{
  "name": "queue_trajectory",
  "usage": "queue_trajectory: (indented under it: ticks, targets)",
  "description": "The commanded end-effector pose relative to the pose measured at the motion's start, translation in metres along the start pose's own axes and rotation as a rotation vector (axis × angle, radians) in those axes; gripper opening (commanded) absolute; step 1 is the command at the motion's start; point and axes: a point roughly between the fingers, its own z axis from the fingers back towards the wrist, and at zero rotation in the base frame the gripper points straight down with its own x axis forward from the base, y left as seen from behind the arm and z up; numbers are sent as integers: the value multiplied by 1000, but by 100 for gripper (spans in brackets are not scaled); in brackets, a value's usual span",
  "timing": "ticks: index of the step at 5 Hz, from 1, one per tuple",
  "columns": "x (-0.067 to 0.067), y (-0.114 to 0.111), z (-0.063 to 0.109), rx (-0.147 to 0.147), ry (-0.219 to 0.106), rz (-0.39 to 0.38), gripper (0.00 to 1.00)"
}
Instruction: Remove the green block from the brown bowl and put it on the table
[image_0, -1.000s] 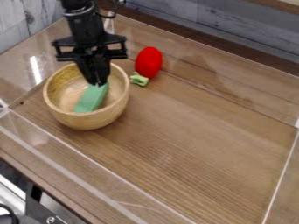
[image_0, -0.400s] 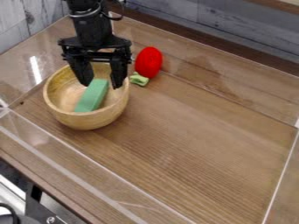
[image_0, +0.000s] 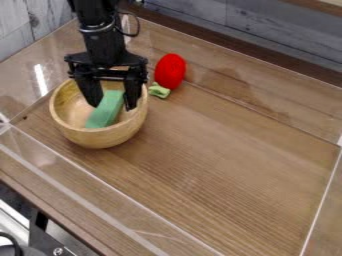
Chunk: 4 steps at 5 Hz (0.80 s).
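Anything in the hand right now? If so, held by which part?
Nothing held: the hand is open over the bowl, and the green block lies inside it, ungripped.

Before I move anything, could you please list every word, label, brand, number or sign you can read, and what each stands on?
There are none that can be read: no lettering shows on the bowl, the green block, the red object or the table.
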Motion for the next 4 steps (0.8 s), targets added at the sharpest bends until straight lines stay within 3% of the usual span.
queue_trajectory:
  ticks: [1, 2, 4]
  targets:
    - [1, 3, 18, 12, -35, 5, 0]
    - [1, -5, 20, 9, -37, -23, 0]
    - [-2, -45, 51, -37, -74, -99, 0]
